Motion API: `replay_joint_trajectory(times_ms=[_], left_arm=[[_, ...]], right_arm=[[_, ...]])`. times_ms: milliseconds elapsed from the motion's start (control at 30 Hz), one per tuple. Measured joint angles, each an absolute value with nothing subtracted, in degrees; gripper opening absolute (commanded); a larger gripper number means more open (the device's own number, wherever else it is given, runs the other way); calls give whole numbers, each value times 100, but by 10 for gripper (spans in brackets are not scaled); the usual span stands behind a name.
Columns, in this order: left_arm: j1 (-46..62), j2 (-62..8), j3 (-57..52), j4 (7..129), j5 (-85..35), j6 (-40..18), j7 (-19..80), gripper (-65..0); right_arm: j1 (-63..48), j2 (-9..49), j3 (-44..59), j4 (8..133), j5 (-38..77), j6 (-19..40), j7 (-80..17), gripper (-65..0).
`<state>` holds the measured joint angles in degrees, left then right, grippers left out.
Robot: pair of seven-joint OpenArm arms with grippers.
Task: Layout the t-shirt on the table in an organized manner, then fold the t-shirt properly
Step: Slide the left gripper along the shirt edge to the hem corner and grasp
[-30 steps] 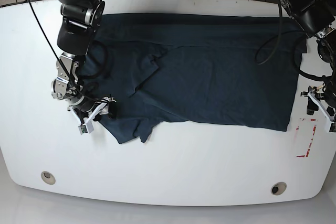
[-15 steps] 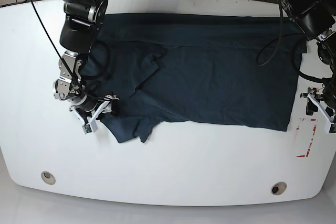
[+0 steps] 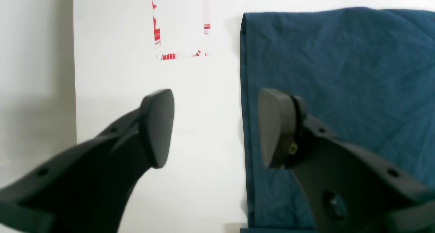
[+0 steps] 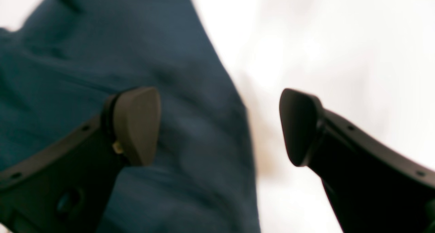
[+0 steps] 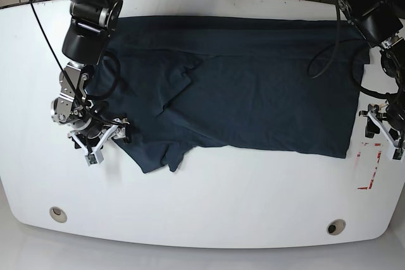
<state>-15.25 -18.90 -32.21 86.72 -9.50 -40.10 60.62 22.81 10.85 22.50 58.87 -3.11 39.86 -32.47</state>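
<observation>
The navy t-shirt (image 5: 253,86) lies spread across the white bench (image 5: 209,200), one sleeve crumpled. The right gripper (image 5: 104,140) stands wide open and empty at its sleeve edge; the left gripper (image 5: 381,132) hangs open beside the hem, near a red-outlined rectangle (image 5: 369,165).

2 black arms, looped black cables, white end-effector brackets.
</observation>
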Motion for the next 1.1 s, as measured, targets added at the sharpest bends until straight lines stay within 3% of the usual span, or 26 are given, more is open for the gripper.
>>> replay_joint_trajectory(times_ms=[300, 700, 833, 967, 1100], left_arm=[[-1522, -1894, -3221, 8670, -958, -4010, 6064, -279], [-1597, -1894, -3218, 8416, -954, -4007, 6034, -279], [-1763, -1887, -3124, 7896, -873, -3999, 5900, -279], [-2001, -1905, -3048, 7354, -884, -4005, 5478, -279], [-2307, -1977, -3037, 6770, -628, -3986, 5192, -278]], right_arm=[[2290, 1170, 2257, 5179, -259, 3988, -2674, -144], [2327, 816, 2215, 5164, -255, 3957, -2611, -295], [2335, 727, 2213, 5164, -257, 3966, -2611, -401], [2324, 731, 2213, 5157, -255, 3966, -2611, -553], [2324, 735, 2213, 5151, -255, 3964, -2652, -644]])
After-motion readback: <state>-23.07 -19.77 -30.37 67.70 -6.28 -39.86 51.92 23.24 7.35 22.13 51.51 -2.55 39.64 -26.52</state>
